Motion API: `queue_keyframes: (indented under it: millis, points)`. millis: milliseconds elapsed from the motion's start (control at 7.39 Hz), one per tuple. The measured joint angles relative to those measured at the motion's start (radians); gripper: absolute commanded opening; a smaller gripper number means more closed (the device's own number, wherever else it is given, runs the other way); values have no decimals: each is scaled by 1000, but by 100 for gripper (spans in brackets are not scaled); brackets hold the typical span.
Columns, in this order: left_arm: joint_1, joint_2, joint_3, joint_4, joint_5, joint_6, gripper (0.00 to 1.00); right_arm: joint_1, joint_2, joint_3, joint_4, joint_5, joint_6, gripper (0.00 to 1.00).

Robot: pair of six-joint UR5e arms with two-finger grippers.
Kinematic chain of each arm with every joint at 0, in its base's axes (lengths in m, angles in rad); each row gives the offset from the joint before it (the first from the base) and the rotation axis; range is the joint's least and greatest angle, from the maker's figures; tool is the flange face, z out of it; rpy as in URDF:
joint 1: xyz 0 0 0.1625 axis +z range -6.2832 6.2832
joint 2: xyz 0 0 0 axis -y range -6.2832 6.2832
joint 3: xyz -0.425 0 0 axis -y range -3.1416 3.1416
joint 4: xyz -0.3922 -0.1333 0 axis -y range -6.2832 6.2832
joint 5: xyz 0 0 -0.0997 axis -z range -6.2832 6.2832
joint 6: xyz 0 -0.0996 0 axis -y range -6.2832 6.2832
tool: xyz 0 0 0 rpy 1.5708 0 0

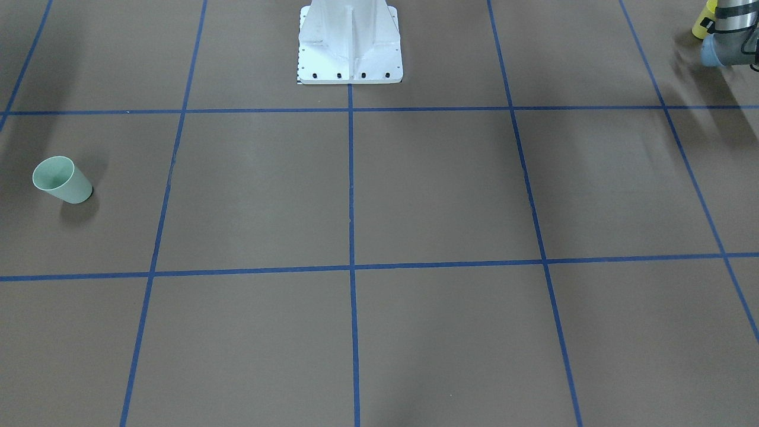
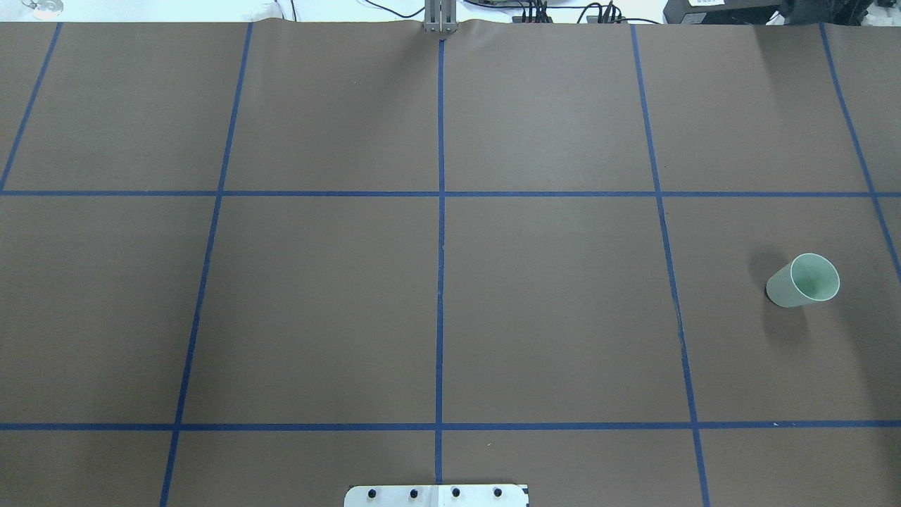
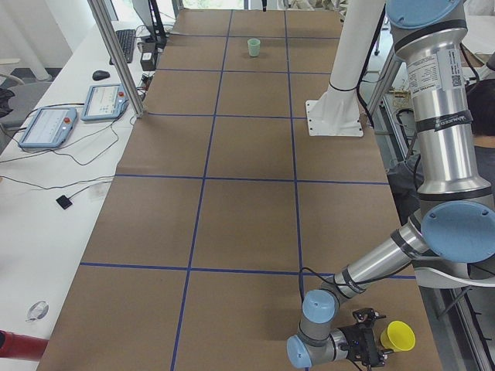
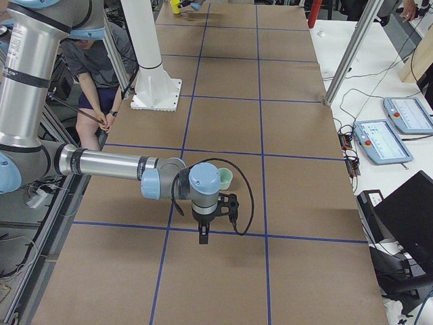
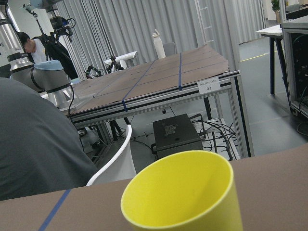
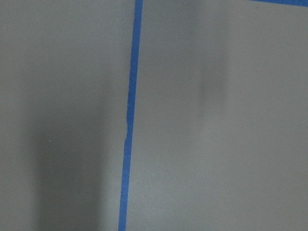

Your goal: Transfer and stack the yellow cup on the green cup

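Left tool [image 3: 365, 352] by yellow cup [image 3: 400, 336]; green cup [image 2: 802, 280] well apart at other end.
Yellow cup sits mouth-up at table [image 2: 450, 310] edge, lower right of left-side view, tool just beside it, prob. lined up for pickup; can't tell if clamped or loose. Green cup stands mouth-up, right of overhead view, ready to receive; right tool [image 4: 203, 235] hangs near it, state likewise unclear.

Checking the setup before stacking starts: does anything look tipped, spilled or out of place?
Nothing is spilled or tipped. The green cup and the yellow cup both stand upright. The only oddity is that the yellow cup sits close to the edge of the table.
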Motion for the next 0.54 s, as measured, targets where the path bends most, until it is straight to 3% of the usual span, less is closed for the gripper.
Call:
queue_keyframes:
  millis: [541]
  points:
    - [0, 4, 34, -20, 20, -3, 100, 0, -1, 9, 1, 0, 0, 99]
